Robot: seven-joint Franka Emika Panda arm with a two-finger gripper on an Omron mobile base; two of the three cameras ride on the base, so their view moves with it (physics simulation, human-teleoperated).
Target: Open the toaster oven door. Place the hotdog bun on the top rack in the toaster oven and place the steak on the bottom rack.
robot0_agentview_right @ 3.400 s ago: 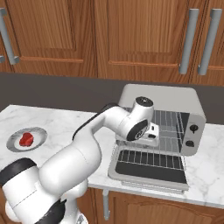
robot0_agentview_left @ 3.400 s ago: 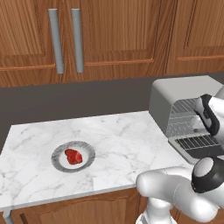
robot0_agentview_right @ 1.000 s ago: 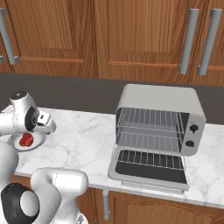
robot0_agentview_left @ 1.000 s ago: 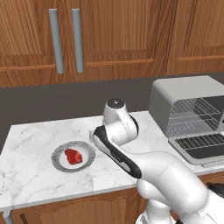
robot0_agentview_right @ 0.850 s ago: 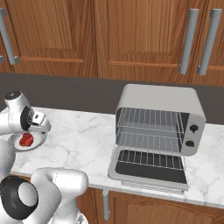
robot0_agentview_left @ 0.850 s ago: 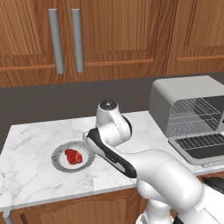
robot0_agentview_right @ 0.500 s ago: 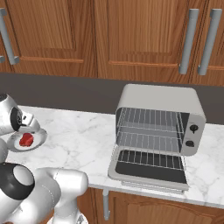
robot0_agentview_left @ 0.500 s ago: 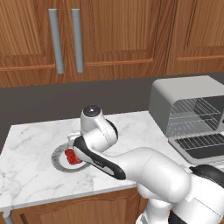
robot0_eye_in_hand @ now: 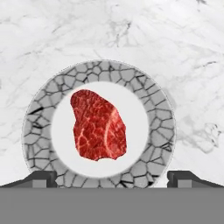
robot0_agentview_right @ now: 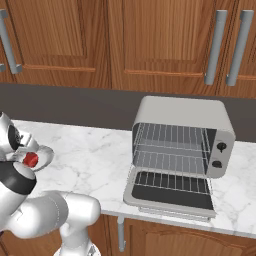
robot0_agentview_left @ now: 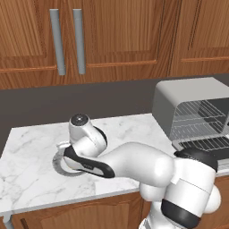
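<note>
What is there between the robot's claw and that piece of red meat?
Nothing. In the hand view the open gripper hangs above the steak, which lies alone on a round plate with a crackled grey rim; the space between them is bare.

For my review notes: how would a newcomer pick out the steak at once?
Start at the white marble counter, well away from the light grey toaster oven with its door down. There sits a round plate with a cracked grey mosaic rim; the flat red raw steak lies in its white centre, the only red thing there.
</note>
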